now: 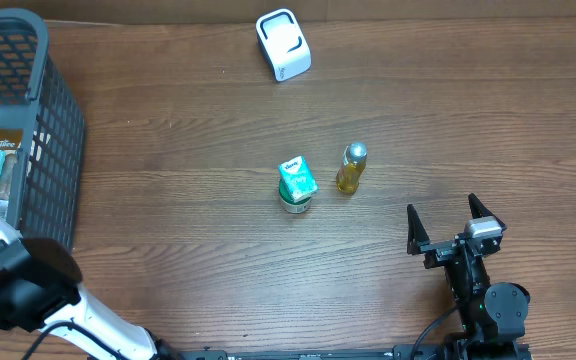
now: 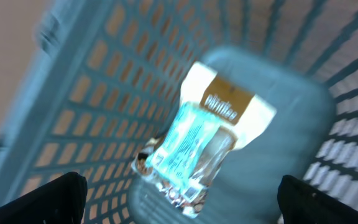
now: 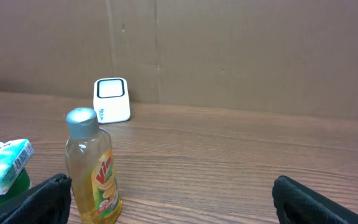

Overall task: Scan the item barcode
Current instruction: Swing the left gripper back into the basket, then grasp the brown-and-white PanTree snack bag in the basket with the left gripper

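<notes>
Two candidates stand out on the worktop (image 1: 188,250) near its middle: a small bottle (image 1: 351,168) of yellow liquid with a grey cap, upright, and just to its left a teal pack (image 1: 296,182) perched on something round and green. The white scanner (image 1: 283,44) waits at the far edge, well apart from both.

The bottle looks light and stiff, but it is round, glossy plastic - likely slippery, and tall enough to tip if nudged. My call: take it across the body below the cap, clear of the label, so the barcode stays free to face the scanner. The teal pack looks light and a little soft; a squeeze across its flat sides should do, gently.

The right gripper (image 1: 442,208) sits at the near right, low and level, aimed toward the far edge, jaws spread as wide as they go and holding nothing. In its own view the bottle stands left of its line, so it needs a shift left before closing in.

Over on the left, the left arm (image 1: 28,285) reaches into the grey basket (image 1: 63,110). The left gripper (image 2: 182,199) points down at a crinkly foil packet (image 2: 197,137) lying on the basket floor - jaws wide, both tips well apart, nothing between them. That view is blurred, so the gap to the packet is hard to call.
</notes>
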You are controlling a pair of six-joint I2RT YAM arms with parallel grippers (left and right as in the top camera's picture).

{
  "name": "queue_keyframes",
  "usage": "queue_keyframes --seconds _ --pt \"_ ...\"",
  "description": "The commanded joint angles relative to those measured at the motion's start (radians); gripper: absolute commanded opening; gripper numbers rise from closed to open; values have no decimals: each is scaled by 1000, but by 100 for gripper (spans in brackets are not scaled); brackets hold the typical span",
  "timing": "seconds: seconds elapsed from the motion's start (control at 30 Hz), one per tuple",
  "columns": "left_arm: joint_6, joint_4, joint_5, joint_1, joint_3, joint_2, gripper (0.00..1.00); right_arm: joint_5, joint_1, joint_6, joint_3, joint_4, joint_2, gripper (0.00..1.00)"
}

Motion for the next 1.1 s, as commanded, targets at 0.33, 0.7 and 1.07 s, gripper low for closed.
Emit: queue_keyframes --seconds 0.33,0.7,1.07 --pt "279 10 158 73 -98 255 100 2 -2 2 -11 4 -7 100" --pt "341 37 121 76 -99 334 100 2 -2 2 -11 4 -7 100" --pt "371 84 55 76 -169 334 99 2 -2 2 -11 4 -7 100"
